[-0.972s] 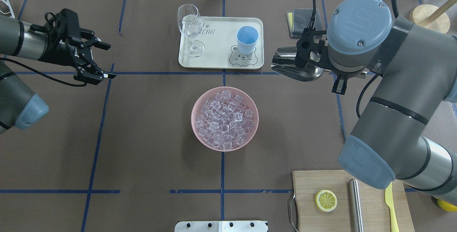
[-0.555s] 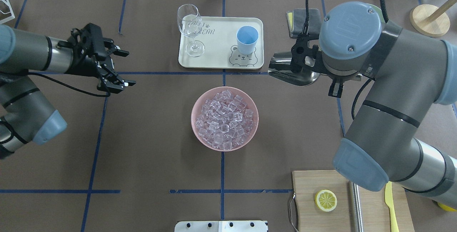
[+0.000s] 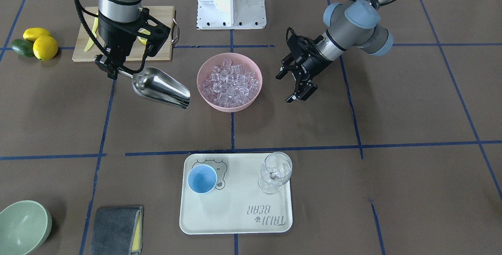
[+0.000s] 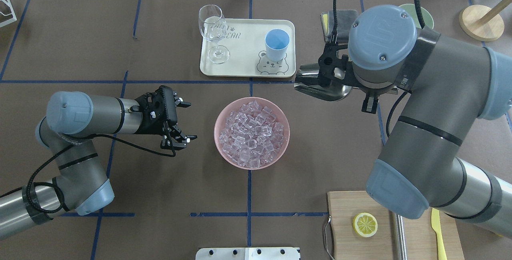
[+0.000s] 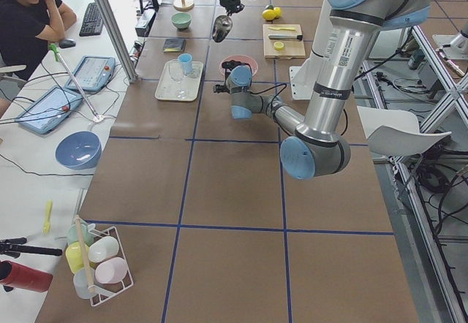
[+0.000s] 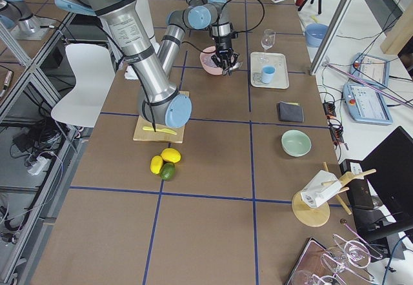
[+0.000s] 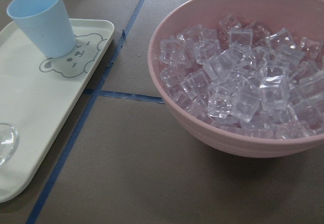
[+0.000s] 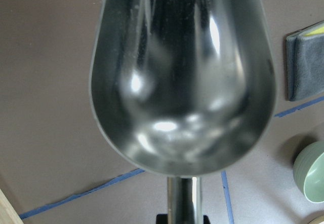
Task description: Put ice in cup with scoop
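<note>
The ice (image 4: 252, 132) is heaped in a pink bowl (image 4: 219, 140) at the table's middle, also close up in the left wrist view (image 7: 238, 82). The light-blue cup (image 4: 277, 44) (image 3: 202, 179) (image 7: 43, 21) stands upright on a cream tray (image 4: 244, 58) beyond the bowl. My right gripper (image 3: 110, 69) is shut on the handle of the steel scoop (image 3: 160, 87) (image 4: 318, 86), held above the table to the bowl's right; its trough (image 8: 182, 77) is empty. My left gripper (image 4: 189, 121) (image 3: 285, 88) hangs open just left of the bowl, holding nothing.
A wine glass (image 4: 214, 32) shares the tray. A cutting board (image 4: 344, 228) with a lemon slice, a steel cylinder and a yellow knife lies near right. A grey cloth (image 3: 115, 229), green bowl (image 3: 21, 225) and fruit (image 3: 35, 45) sit on my right side.
My left arm has swung in from the far left of the table to just beside the pink bowl, still open. The right arm has shifted the scoop slightly toward the bowl.
</note>
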